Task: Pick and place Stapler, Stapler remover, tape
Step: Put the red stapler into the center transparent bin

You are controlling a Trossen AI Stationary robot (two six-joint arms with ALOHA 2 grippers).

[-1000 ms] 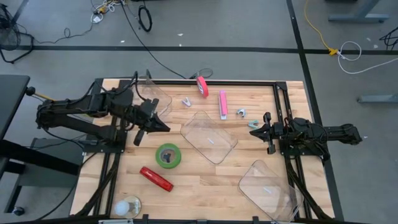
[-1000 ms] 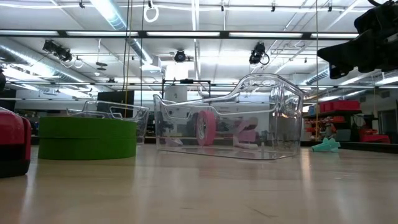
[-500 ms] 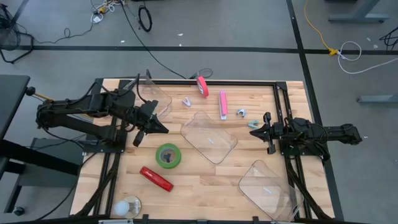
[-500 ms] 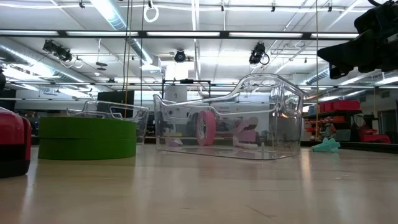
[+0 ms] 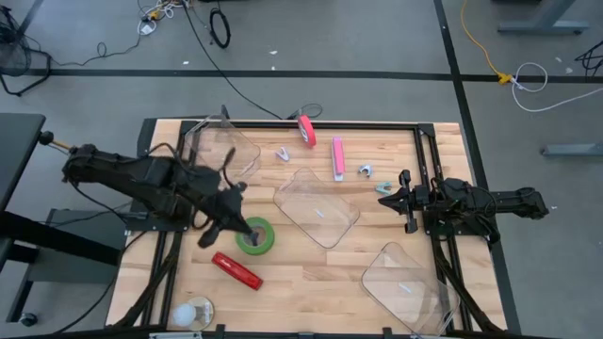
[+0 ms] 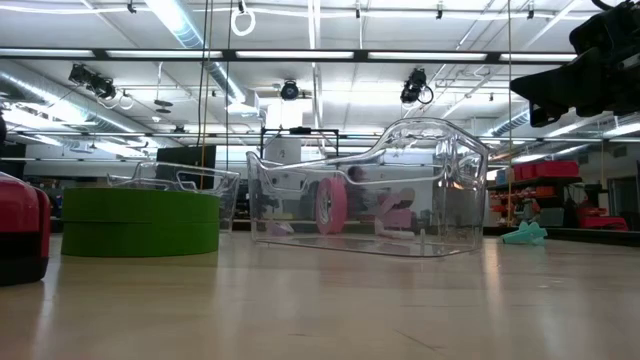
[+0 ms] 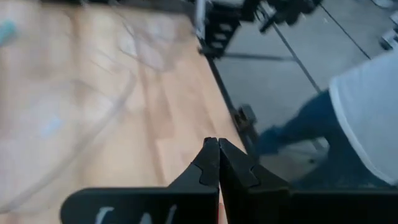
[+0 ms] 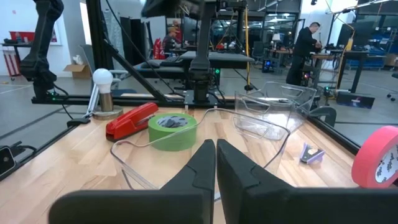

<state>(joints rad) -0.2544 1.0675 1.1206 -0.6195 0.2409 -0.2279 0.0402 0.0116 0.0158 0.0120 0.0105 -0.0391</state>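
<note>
Left gripper [image 5: 229, 222] fingers pressed together, holding nothing, high above green tape. Red stapler [image 5: 236, 270] lies at tape's 7 o'clock. Right gripper [image 5: 385, 201] closed, empty, beside teal staple remover [image 5: 383, 187].

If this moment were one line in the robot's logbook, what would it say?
left gripper: shut, empty, above green tape | right gripper: shut, waiting at table's right | red stapler: untouched

pale wooden table [image 5: 311, 273], clear glossy plastic bins [image 5: 317, 208], shiny red stapler [image 5: 236, 271]
</note>
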